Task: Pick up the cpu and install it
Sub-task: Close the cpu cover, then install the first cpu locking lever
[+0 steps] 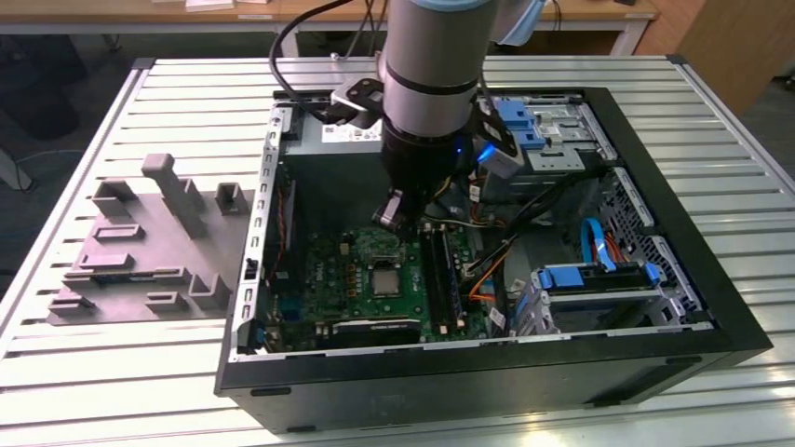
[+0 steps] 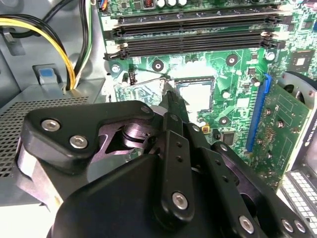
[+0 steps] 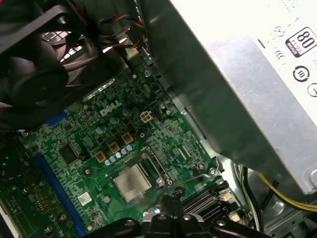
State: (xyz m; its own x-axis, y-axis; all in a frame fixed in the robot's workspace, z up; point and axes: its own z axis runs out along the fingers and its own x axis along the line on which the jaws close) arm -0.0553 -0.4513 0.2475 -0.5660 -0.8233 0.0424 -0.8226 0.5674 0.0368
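Black walls of the open computer case (image 1: 695,279) closed tightly around the green motherboard (image 1: 360,279), where the one arm (image 1: 429,84) reached straight down with its gripper (image 2: 171,101), fingers pressed together and holding nothing, just above the single cpu (image 3: 131,181) lying in its socket.

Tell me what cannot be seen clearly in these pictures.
1. Cpu: glare blurs its lid in the first wrist view; whether it sits flat is unclear.
2. Board: the gripper hides much of it in the second wrist view.
3. Case: the arm covers part of its inside in the exterior view.
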